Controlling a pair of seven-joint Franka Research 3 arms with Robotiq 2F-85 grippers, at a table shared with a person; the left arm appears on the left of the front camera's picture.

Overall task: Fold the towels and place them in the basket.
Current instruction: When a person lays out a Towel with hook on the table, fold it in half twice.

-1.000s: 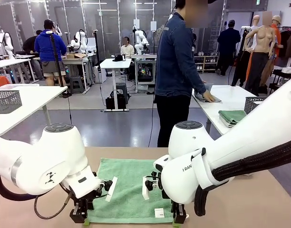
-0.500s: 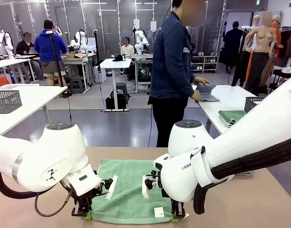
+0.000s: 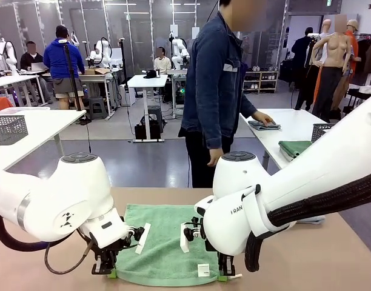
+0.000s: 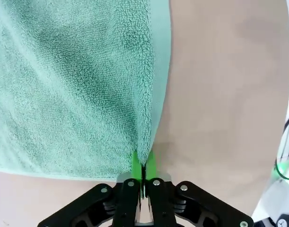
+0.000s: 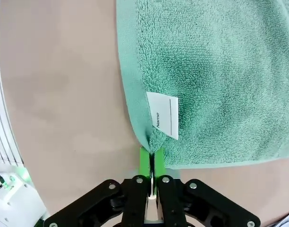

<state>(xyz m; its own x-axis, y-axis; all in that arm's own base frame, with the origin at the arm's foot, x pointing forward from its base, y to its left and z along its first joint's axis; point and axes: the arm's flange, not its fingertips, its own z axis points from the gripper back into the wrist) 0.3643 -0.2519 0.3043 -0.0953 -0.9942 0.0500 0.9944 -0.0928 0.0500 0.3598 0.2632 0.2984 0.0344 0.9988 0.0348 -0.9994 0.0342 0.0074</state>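
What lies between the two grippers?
In the front view, the near edge of the green towel, with its white label, runs from the left gripper to the right gripper; each is shut on a corner.

a person (image 3: 216,85) in a denim jacket stands beyond the table (image 3: 313,267).

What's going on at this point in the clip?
Both robot arms are working on the green towel, which lies spread on the table. The left gripper is shut on one near corner and the right gripper on the other, beside the white label. The towel is not yet folded. Beyond the table, the person rests a hand on a blue-grey folded towel on a side table.
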